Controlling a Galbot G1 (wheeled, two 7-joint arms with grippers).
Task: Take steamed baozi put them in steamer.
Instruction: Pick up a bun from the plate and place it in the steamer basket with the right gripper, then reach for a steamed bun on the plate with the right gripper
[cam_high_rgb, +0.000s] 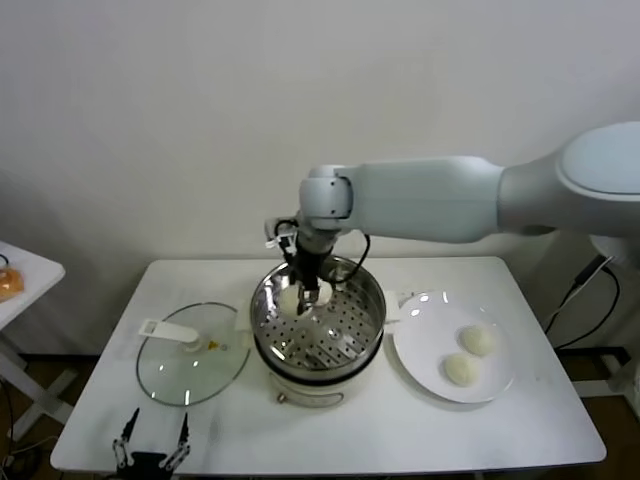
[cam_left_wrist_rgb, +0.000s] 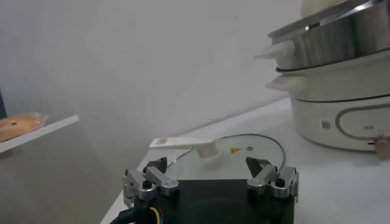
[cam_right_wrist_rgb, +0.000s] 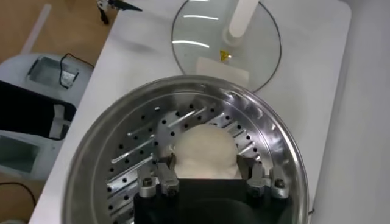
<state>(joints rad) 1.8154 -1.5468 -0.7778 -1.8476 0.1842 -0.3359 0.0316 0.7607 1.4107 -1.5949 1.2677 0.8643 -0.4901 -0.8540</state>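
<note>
Bun (cam_right_wrist_rgb: 204, 152) between the right gripper (cam_right_wrist_rgb: 206, 178) fingers (cam_right_wrist_rgb: 166, 176): underside hidden by the gripper body, contact with the perforated floor not visible. Another bun (cam_high_rgb: 288, 299) in the steamer (cam_high_rgb: 372, 300) partly covered by the gripper from the head view, outline unclear. Steamer cut off by the edge in the left wrist view, only a pale lump above its rim (likely a bun, too cropped to tell). Left gripper (cam_high_rgb: 150, 450) cut by the lower edge of the head view, body out of sight. Orange item (cam_left_wrist_rgb: 17, 126) on the side table (cam_high_rgb: 30, 270) blurred, cropped, unidentifiable. Lid (cam_high_rgb: 190, 352) label too small to read.
</note>
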